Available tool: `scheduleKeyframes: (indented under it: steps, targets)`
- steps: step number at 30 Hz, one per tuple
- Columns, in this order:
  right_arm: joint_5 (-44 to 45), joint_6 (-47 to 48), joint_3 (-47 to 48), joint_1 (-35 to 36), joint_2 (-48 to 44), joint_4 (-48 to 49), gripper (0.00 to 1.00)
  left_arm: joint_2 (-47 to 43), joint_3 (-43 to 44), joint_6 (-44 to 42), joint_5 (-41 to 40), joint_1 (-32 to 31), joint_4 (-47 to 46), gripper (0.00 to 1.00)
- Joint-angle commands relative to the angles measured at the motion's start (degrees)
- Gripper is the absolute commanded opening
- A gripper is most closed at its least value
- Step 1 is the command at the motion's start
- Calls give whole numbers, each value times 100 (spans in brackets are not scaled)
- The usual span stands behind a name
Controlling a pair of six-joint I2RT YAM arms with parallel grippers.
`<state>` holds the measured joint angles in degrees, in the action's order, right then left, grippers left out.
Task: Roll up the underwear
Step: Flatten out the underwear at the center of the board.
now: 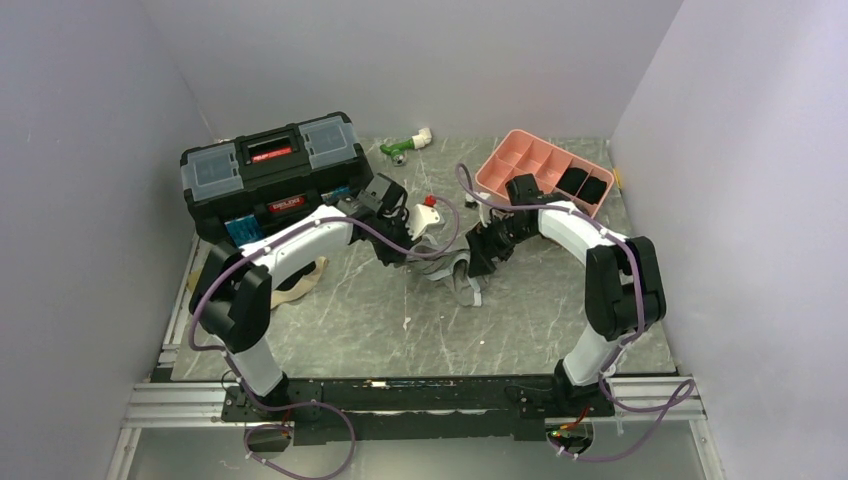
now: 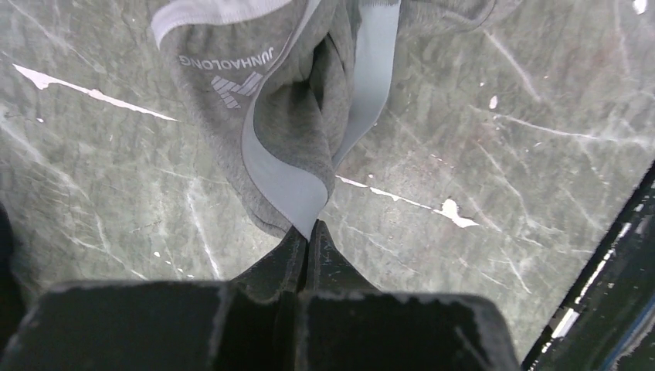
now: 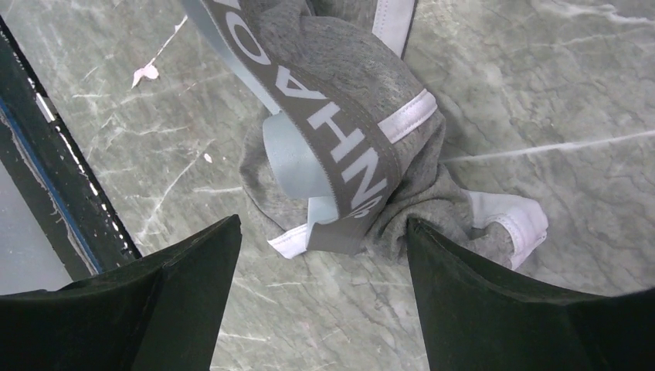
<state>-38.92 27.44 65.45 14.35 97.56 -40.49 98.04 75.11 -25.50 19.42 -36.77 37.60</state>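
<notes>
Left gripper (image 2: 309,233) pinches grey underwear (image 2: 297,131); bunched length runs straight ahead.

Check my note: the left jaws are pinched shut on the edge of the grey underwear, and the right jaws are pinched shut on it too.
One thing is wrong: the right jaws are not shut. The right wrist view shows them standing wide open, one on each side of the grey underwear, gripping nothing. The rest holds: the left jaws are pinched shut on its edge.

Underwear (image 1: 458,278) centre — toolbox (image 1: 270,175) behind-left, tray (image 1: 492,172) behind-right
</notes>
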Motion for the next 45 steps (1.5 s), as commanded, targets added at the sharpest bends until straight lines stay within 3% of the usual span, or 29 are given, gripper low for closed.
scheduleKeyframes:
  steps: [1,13,22,33,35,39,40,41,45]
  targets:
    - [-98,0,-102,49,-358,254,82,-352,393,157,347,82,349,0]
    - [331,46,-507,122,-1488,184,83,-333,698,516,1287,627,687,0]
    - [557,-267,-900,588,-844,824,67,-254,602,660,1771,770,657,0]
    - [1376,-576,-776,727,-86,1359,63,-455,280,589,1904,820,557,0]
    - [1508,-602,-740,725,-20,1381,55,-470,244,559,1900,832,558,0]
    - [1502,-569,-553,717,-84,1186,30,-508,259,509,1848,872,578,0]
    - [1505,-536,-501,718,-151,1113,22,-516,291,499,1787,894,592,0]
    - [1554,-496,-425,704,-257,1033,2,-516,358,475,1717,935,618,0]
    - [1791,-290,70,570,-703,666,0,-535,868,396,1458,1203,770,0]
